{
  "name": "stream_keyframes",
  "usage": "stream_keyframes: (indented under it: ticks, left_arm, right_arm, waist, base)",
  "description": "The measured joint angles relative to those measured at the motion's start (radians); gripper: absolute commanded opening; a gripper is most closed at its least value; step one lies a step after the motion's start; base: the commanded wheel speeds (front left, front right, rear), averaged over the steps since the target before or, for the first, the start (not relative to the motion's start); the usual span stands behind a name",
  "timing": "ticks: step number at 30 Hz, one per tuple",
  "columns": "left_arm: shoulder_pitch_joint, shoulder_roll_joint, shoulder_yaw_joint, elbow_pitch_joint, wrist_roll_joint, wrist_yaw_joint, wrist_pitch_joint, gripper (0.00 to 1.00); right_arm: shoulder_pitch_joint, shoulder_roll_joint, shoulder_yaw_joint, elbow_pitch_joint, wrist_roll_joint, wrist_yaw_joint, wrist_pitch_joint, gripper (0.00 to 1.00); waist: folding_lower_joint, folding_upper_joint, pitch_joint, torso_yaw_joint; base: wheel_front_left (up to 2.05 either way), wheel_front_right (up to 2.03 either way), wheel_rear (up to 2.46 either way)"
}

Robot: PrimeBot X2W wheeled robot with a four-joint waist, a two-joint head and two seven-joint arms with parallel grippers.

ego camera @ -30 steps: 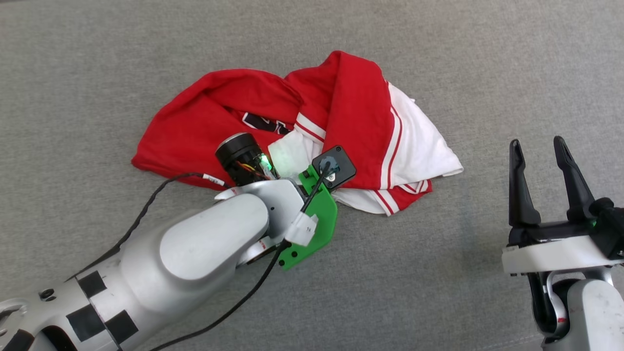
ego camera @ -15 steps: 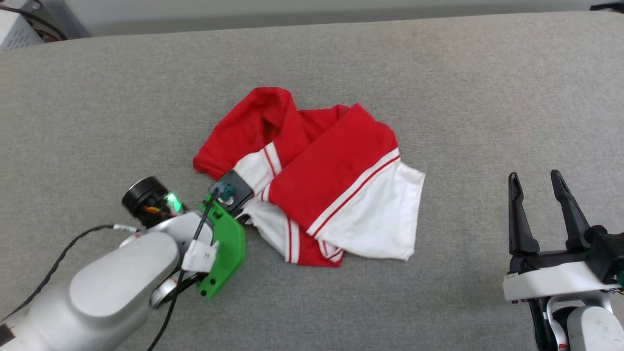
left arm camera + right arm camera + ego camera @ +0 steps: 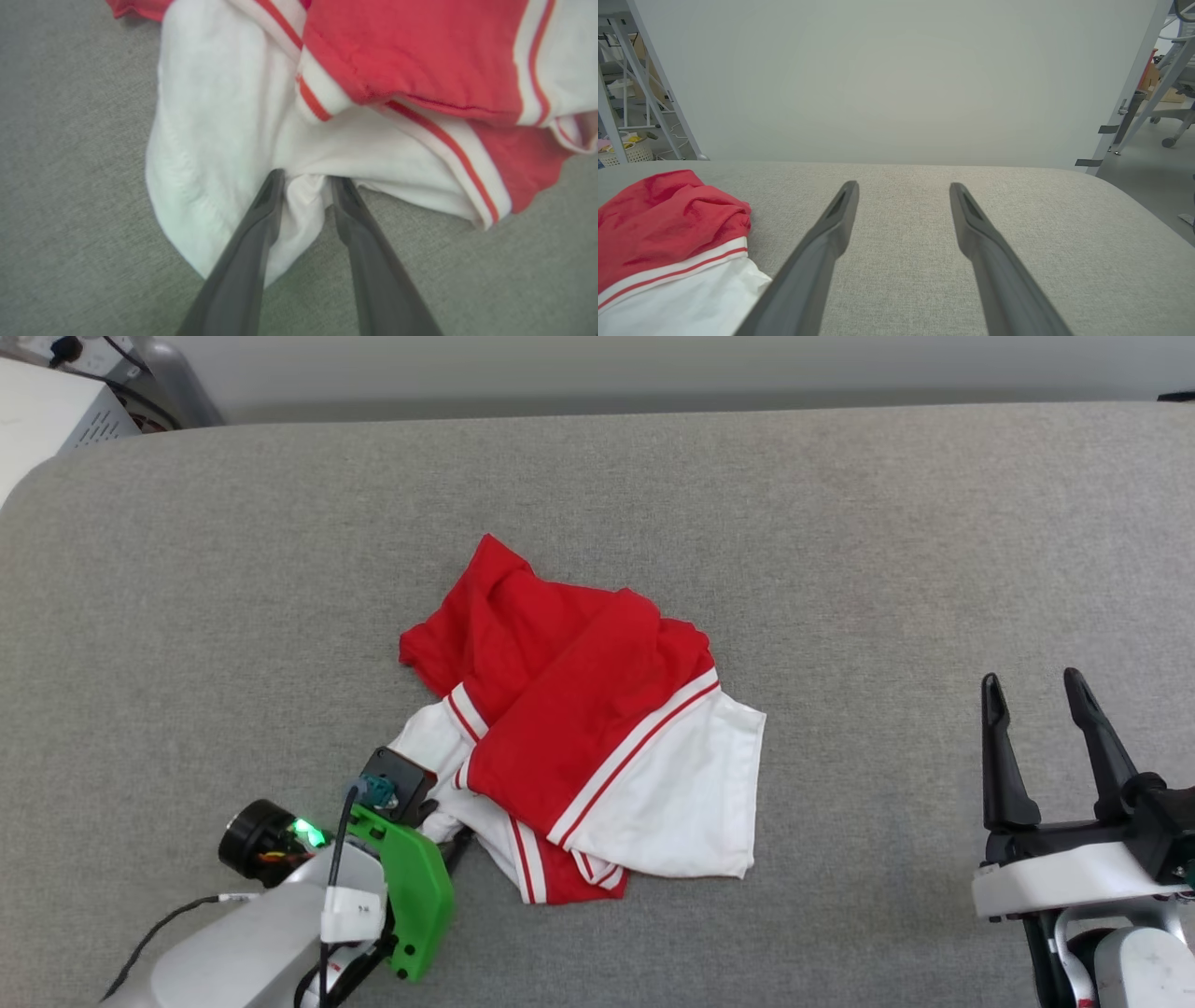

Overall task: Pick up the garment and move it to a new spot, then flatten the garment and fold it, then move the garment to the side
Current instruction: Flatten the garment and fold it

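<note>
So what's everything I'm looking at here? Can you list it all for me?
garment: one, red with white sleeves and striped trim, crumpled in the middle of the surface
padded surface: one, grey, under the garment
wall: one, pale grey, behind the surface
box: one, white, beyond the surface's far left corner
basket: one, white, on the floor at the left of the right wrist view
office chair: one, grey, at the far right of the right wrist view
left gripper: one, dark fingers, parted at the garment's near white edge, a fold of cloth between the tips
right gripper: one, dark fingers, open, over the surface to the right, apart from the garment
</note>
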Motion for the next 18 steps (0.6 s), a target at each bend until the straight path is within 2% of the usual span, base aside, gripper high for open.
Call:
stream_keyframes:
  ticks: [4, 10, 13, 16, 17, 18]
  left_arm:
    - [0.037, -0.039, 0.044, -0.001, 0.000, 0.051, -0.133, 1.00]
    - [0.089, -0.041, 0.133, -0.067, 0.013, 0.186, -0.322, 1.00]
    - [0.130, -0.037, 0.189, -0.113, 0.021, 0.252, -0.368, 1.00]
    - [0.180, -0.035, 0.256, -0.157, 0.044, 0.318, -0.384, 1.00]
    - [0.190, -0.035, 0.274, -0.168, 0.055, 0.331, -0.384, 1.00]
    - [0.212, -0.037, 0.320, -0.198, 0.098, 0.365, -0.385, 1.00]
  right_arm:
    - [0.001, -0.028, -0.004, -0.027, -0.002, 0.000, 0.000, 1.00]
    - [-0.038, -0.111, 0.037, -0.079, 0.006, 0.000, 0.000, 1.00]
    - [-0.082, -0.170, 0.116, -0.089, 0.045, 0.000, 0.000, 1.00]
    - [-0.130, -0.262, 0.232, -0.087, 0.088, 0.000, 0.000, 1.00]
    - [-0.141, -0.281, 0.257, -0.085, 0.100, 0.000, 0.000, 1.00]
    - [-0.163, -0.315, 0.305, -0.080, 0.124, 0.000, 0.000, 1.00]
  waist:
    - [0.0000, 0.0000, -0.034, 0.012]
    - [0.0000, 0.0000, -0.082, 0.044]
    - [-0.0001, 0.0000, -0.100, 0.063]
    - [0.0000, 0.0000, -0.114, 0.084]
    - [-0.0001, 0.0000, -0.117, 0.087]
    - [-0.0001, 0.0000, -0.121, 0.094]
  base:
    - [0.00, 0.00, 0.00]
    - [0.00, 0.00, 0.00]
    - [0.00, 0.00, 0.00]
    - [0.00, 0.00, 0.00]
    - [0.00, 0.00, 0.00]
    - [0.00, 0.00, 0.00]
